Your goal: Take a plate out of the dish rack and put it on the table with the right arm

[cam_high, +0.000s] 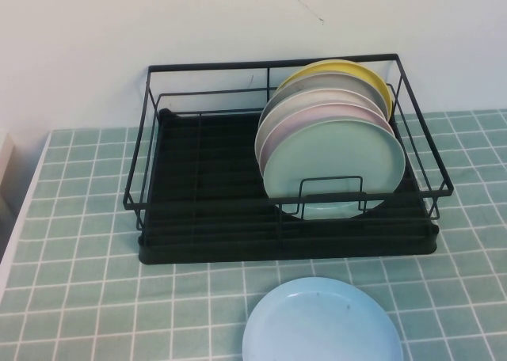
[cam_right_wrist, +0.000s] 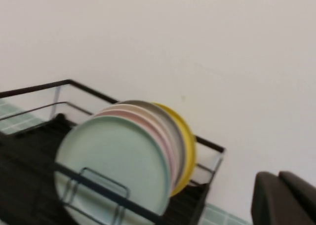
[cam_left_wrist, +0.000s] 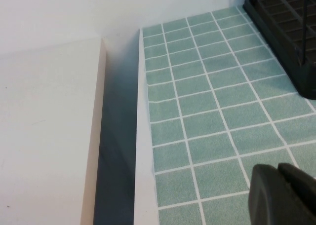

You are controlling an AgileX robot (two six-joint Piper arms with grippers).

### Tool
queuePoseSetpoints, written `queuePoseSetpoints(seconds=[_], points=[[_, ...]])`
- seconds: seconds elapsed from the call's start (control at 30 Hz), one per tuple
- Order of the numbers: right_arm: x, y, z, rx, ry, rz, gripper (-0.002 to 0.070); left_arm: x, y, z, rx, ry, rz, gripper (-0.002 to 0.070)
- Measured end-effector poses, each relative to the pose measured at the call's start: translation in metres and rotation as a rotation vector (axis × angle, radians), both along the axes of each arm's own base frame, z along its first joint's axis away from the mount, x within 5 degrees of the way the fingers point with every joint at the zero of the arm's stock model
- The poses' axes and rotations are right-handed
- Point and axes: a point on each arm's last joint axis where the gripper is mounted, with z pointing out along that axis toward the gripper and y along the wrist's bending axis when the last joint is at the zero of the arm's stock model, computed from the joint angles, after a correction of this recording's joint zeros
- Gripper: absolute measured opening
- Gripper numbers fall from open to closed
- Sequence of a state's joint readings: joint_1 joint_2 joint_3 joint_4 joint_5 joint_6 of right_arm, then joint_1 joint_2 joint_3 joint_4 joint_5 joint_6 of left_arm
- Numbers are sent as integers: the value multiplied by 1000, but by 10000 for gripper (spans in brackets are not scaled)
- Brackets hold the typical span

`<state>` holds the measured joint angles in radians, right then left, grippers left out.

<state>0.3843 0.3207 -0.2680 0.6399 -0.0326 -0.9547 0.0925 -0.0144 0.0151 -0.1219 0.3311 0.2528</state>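
The light sky-blue plate lies flat on the pale-green tiled table, in front of the black wire dish rack. Neither gripper shows in the high view. In the right wrist view my right gripper is shut and empty, raised off to the side of the rack, apart from the plates. My left gripper is shut and empty, low over the tiles near the table's left edge, with a corner of the rack beyond it.
Several plates stand upright in the rack's right half: a mint-green one in front, then pale pink, grey and yellow ones behind. The rack's left half holds no plates. A white wall stands behind, and a white ledge lies beside the table's left edge.
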Motion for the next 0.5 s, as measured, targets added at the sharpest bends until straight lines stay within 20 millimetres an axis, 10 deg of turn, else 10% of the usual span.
queuePoseSetpoints(seconds=[0.5], points=[[-21, -38, -87, 4, 75, -496, -1, 0, 0, 0, 0, 0, 0, -3]])
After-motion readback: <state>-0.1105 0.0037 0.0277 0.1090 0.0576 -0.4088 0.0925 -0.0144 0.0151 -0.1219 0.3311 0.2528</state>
